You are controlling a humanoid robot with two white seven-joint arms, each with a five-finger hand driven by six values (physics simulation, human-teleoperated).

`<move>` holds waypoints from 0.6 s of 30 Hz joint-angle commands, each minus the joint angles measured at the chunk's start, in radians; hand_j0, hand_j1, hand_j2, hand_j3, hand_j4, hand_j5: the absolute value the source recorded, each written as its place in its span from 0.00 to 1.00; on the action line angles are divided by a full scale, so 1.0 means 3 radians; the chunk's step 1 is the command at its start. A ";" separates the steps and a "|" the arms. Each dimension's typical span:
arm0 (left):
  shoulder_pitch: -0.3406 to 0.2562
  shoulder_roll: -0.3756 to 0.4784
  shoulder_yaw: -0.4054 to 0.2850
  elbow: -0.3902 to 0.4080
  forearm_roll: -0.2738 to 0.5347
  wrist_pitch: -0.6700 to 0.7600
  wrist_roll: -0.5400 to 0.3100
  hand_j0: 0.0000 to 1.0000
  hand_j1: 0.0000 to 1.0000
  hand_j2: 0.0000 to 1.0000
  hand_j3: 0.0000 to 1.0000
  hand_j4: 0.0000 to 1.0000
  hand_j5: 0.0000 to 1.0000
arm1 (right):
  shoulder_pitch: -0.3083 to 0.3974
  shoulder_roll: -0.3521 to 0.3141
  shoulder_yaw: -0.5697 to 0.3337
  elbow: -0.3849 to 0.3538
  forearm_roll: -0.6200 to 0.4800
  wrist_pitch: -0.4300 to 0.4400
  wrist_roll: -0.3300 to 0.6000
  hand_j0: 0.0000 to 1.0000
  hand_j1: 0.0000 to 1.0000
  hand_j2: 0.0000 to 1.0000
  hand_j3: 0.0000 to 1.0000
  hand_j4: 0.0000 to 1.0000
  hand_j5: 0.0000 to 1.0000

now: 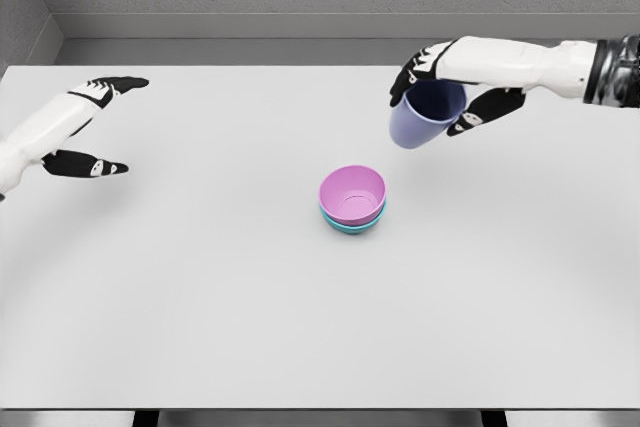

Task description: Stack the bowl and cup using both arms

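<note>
Cup (426,114) held aloft, tilted, in right hand (447,87); left hand (88,127) spread wide, empty.
Risk: rim is clipped, pink bowl (352,194) is knocked off teal bowl (352,226).

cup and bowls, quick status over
Right hand shut on purple cup, tilted, held up right of pink bowl. Pink bowl nested in teal bowl. Left hand open, far left.

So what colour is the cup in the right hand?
Lavender-blue; the cup, held by the right hand, shows in the head view.
</note>
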 commanded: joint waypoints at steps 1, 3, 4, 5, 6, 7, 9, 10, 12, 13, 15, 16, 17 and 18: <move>0.0000 -0.0007 0.0009 0.0020 0.0027 0.0008 -0.0001 1.00 1.00 1.00 1.00 1.00 1.00 | 0.0000 -0.0005 -0.0002 -0.0114 -0.0023 0.0010 -0.0002 0.68 0.68 0.68 0.68 0.68 0.68; 0.0000 -0.0012 0.0009 0.0020 0.0027 0.0008 -0.0001 1.00 1.00 1.00 1.00 1.00 1.00 | 0.0010 -0.0005 -0.0002 -0.0155 -0.0038 0.0010 -0.0002 0.68 0.68 0.68 0.68 0.68 0.68; 0.0000 -0.0012 0.0009 0.0020 0.0027 0.0008 0.0005 1.00 1.00 1.00 1.00 1.00 1.00 | 0.0020 -0.0005 -0.0002 -0.0201 -0.0048 0.0010 -0.0002 0.68 0.68 0.68 0.68 0.68 0.68; 0.0000 -0.0012 0.0009 0.0020 0.0027 0.0008 -0.0001 1.00 1.00 1.00 1.00 1.00 1.00 | 0.0020 -0.0011 -0.0002 -0.0247 -0.0053 0.0010 -0.0002 0.68 0.68 0.68 0.68 0.68 0.68; 0.0000 -0.0007 0.0009 0.0020 0.0027 0.0008 -0.0001 1.00 1.00 1.00 1.00 1.00 1.00 | 0.0026 -0.0011 -0.0002 -0.0268 -0.0053 0.0010 -0.0002 0.68 0.68 0.68 0.68 0.68 0.68; 0.0000 -0.0012 0.0009 0.0020 0.0027 0.0008 0.0005 1.00 1.00 1.00 1.00 1.00 1.00 | 0.0031 -0.0011 -0.0002 -0.0298 -0.0053 0.0010 -0.0002 0.68 0.68 0.68 0.68 0.68 0.68; 0.0000 -0.0012 0.0009 0.0030 0.0027 0.0008 -0.0001 1.00 1.00 1.00 1.00 1.00 1.00 | 0.0036 -0.0011 -0.0002 -0.0380 -0.0053 0.0010 -0.0002 0.68 0.68 0.68 0.68 0.68 0.68; 0.0000 -0.0012 0.0009 0.0025 0.0027 0.0008 0.0000 1.00 1.00 1.00 1.00 1.00 1.00 | 0.0036 -0.0021 -0.0002 -0.0436 -0.0053 0.0015 -0.0002 0.68 0.68 0.68 0.68 0.68 0.68; 0.0000 -0.0007 0.0009 0.0025 0.0027 0.0008 0.0005 1.00 1.00 1.00 1.00 1.00 1.00 | 0.0036 -0.0031 -0.0002 -0.0513 -0.0059 0.0015 -0.0002 0.68 0.68 0.68 0.68 0.68 0.68; 0.0000 -0.0012 0.0009 0.0025 0.0027 0.0008 0.0000 1.00 1.00 1.00 1.00 1.00 1.00 | 0.0036 -0.0031 -0.0002 -0.0549 -0.0059 0.0015 -0.0002 0.68 0.68 0.68 0.68 0.68 0.68; 0.0000 -0.0012 0.0009 0.0025 0.0027 0.0008 -0.0001 1.00 1.00 1.00 1.00 1.00 1.00 | 0.0041 -0.0036 0.0003 -0.0605 -0.0059 0.0015 -0.0002 0.68 0.68 0.68 0.68 0.68 0.68; 0.0000 -0.0012 0.0009 0.0025 0.0027 0.0008 -0.0001 1.00 1.00 1.00 1.00 1.00 1.00 | 0.0046 -0.0036 0.0003 -0.0631 -0.0059 0.0015 -0.0002 0.68 0.68 0.68 0.68 0.68 0.68; 0.0000 -0.0012 0.0009 0.0025 0.0027 0.0008 -0.0001 1.00 1.00 1.00 1.00 1.00 1.00 | 0.0046 -0.0041 0.0003 -0.0646 -0.0059 0.0015 -0.0002 0.68 0.68 0.68 0.68 0.68 0.68; 0.0000 -0.0012 0.0009 0.0025 0.0027 0.0008 -0.0001 1.00 1.00 1.00 1.00 1.00 1.00 | 0.0051 -0.0041 0.0003 -0.0651 -0.0053 0.0015 -0.0002 0.68 0.68 0.68 0.68 0.68 0.68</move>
